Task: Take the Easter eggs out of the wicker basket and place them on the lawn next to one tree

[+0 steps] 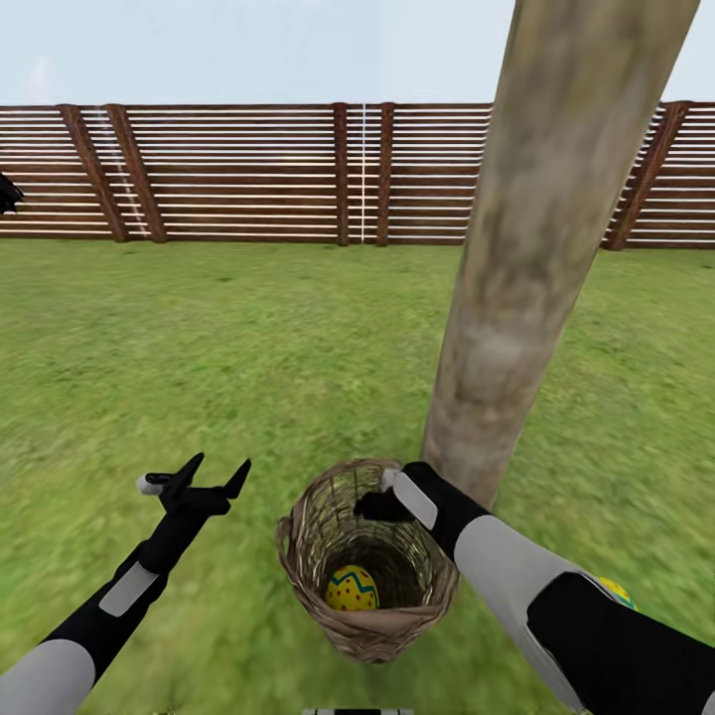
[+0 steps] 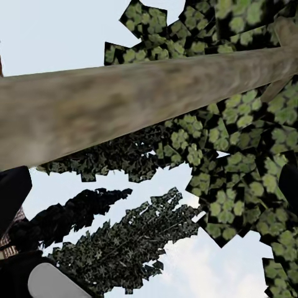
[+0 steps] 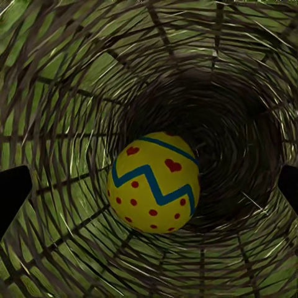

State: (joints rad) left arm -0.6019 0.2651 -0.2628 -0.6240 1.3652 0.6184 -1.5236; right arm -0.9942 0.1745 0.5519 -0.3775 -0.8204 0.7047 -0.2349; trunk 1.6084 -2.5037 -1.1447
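R gripper at the rim of the basket, open-weave wicker, fingers wide per wrist cam. One yellow egg w/ blue zigzag deep inside; another egg on grass by the mottled trunk. L gripper spread, open lawn around.

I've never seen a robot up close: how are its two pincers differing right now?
The left pincer hangs open over bare lawn, empty; the right pincer is at the wicker basket's mouth, above an Easter egg. The left points up and away, the right down into the basket. Both are black.
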